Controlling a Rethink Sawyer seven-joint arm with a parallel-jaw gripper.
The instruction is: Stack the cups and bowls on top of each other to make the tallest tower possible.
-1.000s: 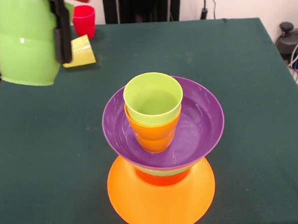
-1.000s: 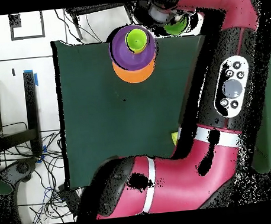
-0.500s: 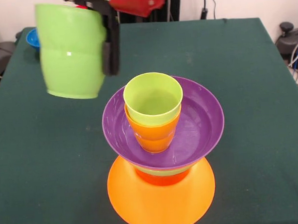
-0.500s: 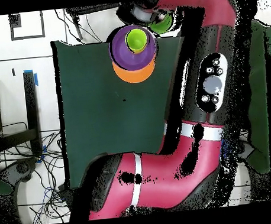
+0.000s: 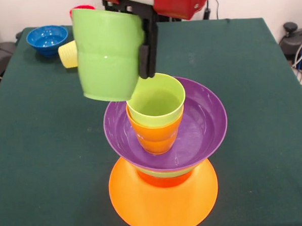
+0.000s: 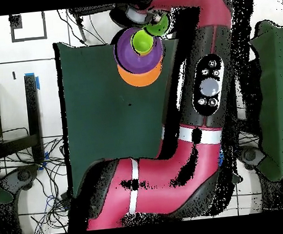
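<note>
While we hold the green cup in our claw, we can see the tower is partly built. Our claw is pinched tight on the cup's rim, with one black finger down the outside wall. The cup hangs in the air, a bit tilted, just up and to the side of the tower's top.

So far the tower has the big orange bowl upside down at the bottom. On it sit a red-orange bowl and a green bowl, and then the purple bowl facing up. Inside the purple bowl stands the orange cup, with the lime green cup nested in it.

We think the green cup goes on top next. Three things wait at the back of the counter: the blue bowl, the pale yellow cup lying on its side, and the red cup, mostly hidden. So we are a little over halfway.
</note>
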